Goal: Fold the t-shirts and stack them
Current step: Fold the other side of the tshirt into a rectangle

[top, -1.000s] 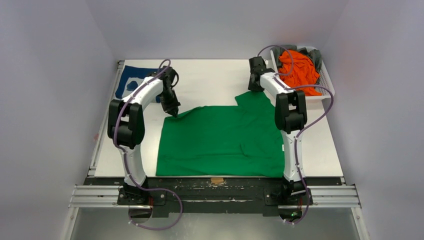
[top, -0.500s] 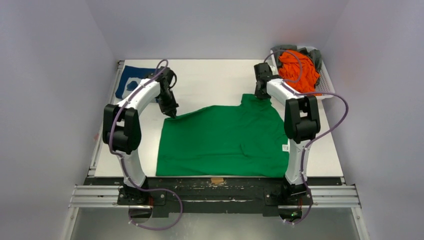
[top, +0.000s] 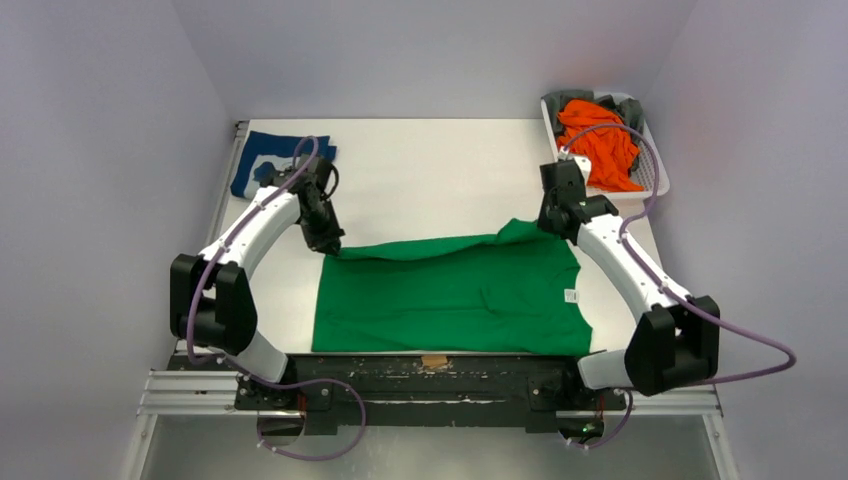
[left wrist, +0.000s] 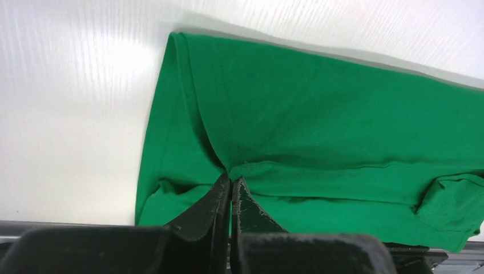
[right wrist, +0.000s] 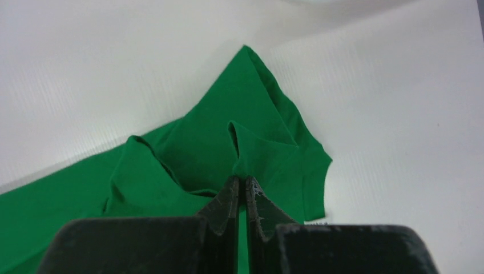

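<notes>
The bright green t-shirt [top: 450, 295] lies on the white table, its far part lifted and drawn toward the near edge. My left gripper [top: 331, 247] is shut on its far left edge; in the left wrist view [left wrist: 231, 178] the jaws pinch the hem. My right gripper [top: 549, 222] is shut on the far right part, by the sleeve; the right wrist view [right wrist: 241, 178] shows the pinch. The navy blue t-shirt [top: 268, 160] with white print lies folded at the far left. The orange t-shirt [top: 600, 145] and a grey one [top: 573, 101] sit in a basket.
A white basket [top: 655, 170] stands at the far right corner. The black rail [top: 430, 375] runs along the table's near edge, with a small tan tag [top: 434, 360] on it. Walls close in on both sides.
Both grippers have moved toward the near edge, pulling the green shirt's far edge with them. The right arm has swung out to the right, the left arm to the left.
</notes>
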Robot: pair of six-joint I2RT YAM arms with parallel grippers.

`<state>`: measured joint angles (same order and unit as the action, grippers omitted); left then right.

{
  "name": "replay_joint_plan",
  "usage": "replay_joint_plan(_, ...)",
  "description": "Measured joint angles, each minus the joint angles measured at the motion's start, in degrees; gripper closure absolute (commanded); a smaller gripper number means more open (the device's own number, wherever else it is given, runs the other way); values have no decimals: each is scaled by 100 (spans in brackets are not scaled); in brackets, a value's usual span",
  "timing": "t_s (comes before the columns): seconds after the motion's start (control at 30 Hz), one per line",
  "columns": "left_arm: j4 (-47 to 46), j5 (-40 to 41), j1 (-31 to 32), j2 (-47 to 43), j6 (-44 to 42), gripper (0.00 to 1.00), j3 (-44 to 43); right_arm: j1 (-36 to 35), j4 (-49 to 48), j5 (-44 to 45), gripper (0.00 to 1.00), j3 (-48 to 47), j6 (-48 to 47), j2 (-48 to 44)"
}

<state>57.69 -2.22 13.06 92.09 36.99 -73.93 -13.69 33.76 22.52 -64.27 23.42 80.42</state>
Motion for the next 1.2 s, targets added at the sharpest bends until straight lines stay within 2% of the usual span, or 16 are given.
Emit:
replay_joint_plan(0.27,-24,9,0,-680,81,100,691,-254,1231,52,100,636,378,-1172)
replay_joint_plan(0.3,2,20,0,-855,96,100,863,-332,1609,52,100,732,540,-1504)
replay_joint_plan(0.4,-59,52,0,-964,105,100,992,-415,1762,50,100,824,682,-1650)
replay_joint_plan(0.5,-50,79,0,-1117,136,100,1220,-498,1991,15,92,1040,831,-1825)
replay_joint_plan(0.57,-50,90,4,-1147,140,94,1331,-522,2079,-101,83,1211,944,-1886)
replay_joint_plan(0.73,-11,216,11,-1143,214,60,1598,-603,2155,-575,67,1821,1357,-1906)
replay_joint_plan(0.77,26,293,11,-1145,256,56,1655,-638,2214,-702,65,1954,1471,-1921)
replay_joint_plan(0.8,79,345,11,-1145,267,48,1687,-673,2282,-828,63,2074,1574,-1958)
replay_joint_plan(0.83,149,411,11,-1145,291,34,1729,-702,2326,-929,61,2159,1652,-2013)
replay_joint_plan(0.87,236,487,11,-1152,291,14,1759,-732,2385,-1062,58,2243,1705,-2107)
replay_joint_plan(0.9,356,566,11,-1165,302,2,1770,-748,2448,-1187,56,2284,1731,-2223)
replay_joint_plan(1.03,614,833,9,-1414,396,0,1751,-769,2468,-1471,48,2234,1670,-2667)
replay_joint_plan(1.2,560,776,9,-1521,369,0,1360,-767,1915,-1578,46,1980,1598,-2658)
